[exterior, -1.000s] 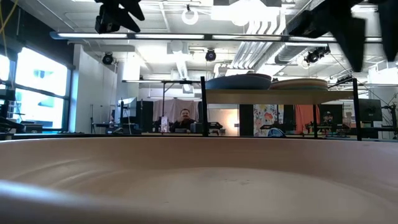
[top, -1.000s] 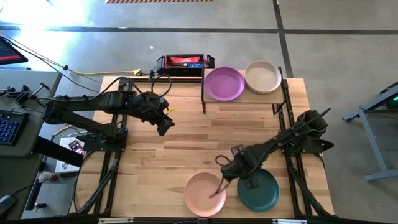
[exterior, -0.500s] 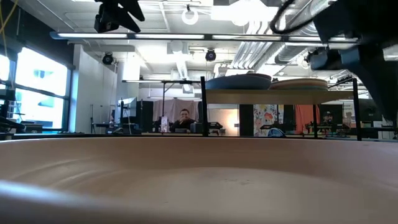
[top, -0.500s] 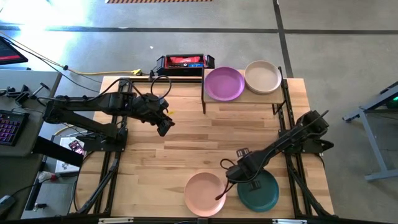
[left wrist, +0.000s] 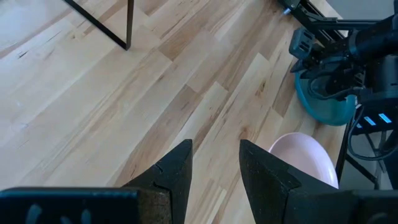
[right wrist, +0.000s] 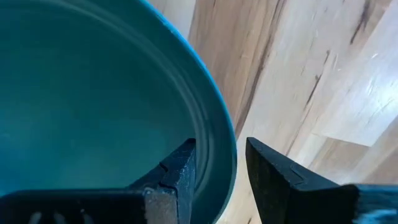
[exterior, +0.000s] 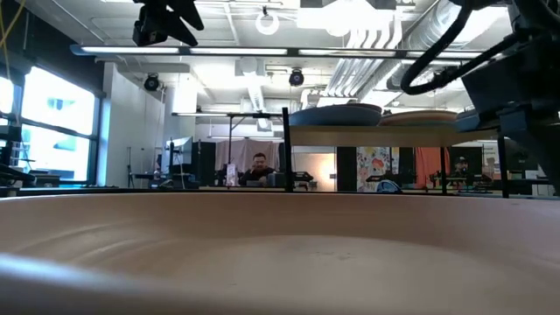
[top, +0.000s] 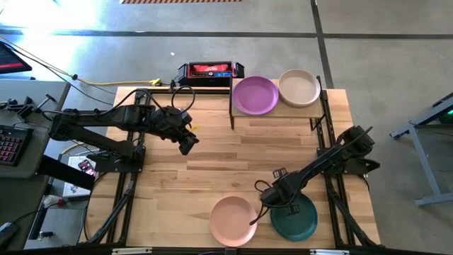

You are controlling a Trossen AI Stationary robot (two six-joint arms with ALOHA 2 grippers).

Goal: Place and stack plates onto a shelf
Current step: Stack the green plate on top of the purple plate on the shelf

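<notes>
Because the pink plate sits right against the low camera, its rim fills the lower half of that view and I cannot see the tabletop or the dark teal plate from there at all. Beyond it I can only make out the shelf edge-on, with the purple plate and the beige plate as thin slivers on top. In the high view, cables and the arm's own bulk cover the right gripper's tips, so I rely on its wrist camera.

That right gripper is down at the teal plate's rim on the side facing the shelf, near the table's front edge. Its fingers are parted, one inside the plate and one outside over the wood, straddling the rim; I cannot tell whether they touch it yet. The right arm stretches diagonally in from the table's right side, tilted steeply down.

My left gripper hangs above bare wood on the left half of the table, well apart from every plate, its fingers spread with nothing between them. The left arm reaches in horizontally from the left.

The purple and beige plates lie side by side on the shelf at the far right corner, beside a red-and-black box.
</notes>
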